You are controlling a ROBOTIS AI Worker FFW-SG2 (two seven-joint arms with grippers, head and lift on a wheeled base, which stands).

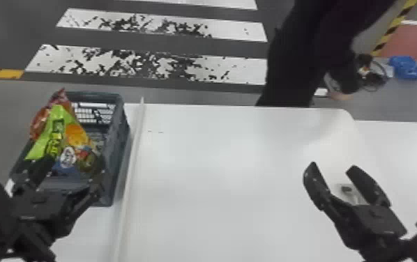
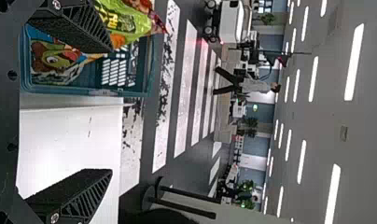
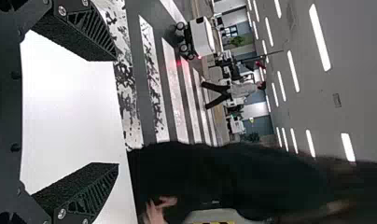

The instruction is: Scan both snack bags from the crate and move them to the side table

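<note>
Head view: snack bags point(image 1: 55, 136) seen in crate point(image 1: 116, 153), beyond left gripper point(image 1: 73, 167), fingers parted. Right gripper point(image 1: 333, 167), also spread, held over table point(image 1: 218, 174), well right of crate's edge.

We can read no words or numbers. We see bold dark lettering on the shiny lime-green plastic snack bag point(image 1: 56, 134), too blurred for us to make out. The crinkled blue-and-orange plastic packaging point(image 1: 75, 135) bears a white oval emblem, and the flat yellow floor strip point(image 1: 10, 74) a black mark, both illegible.
</note>
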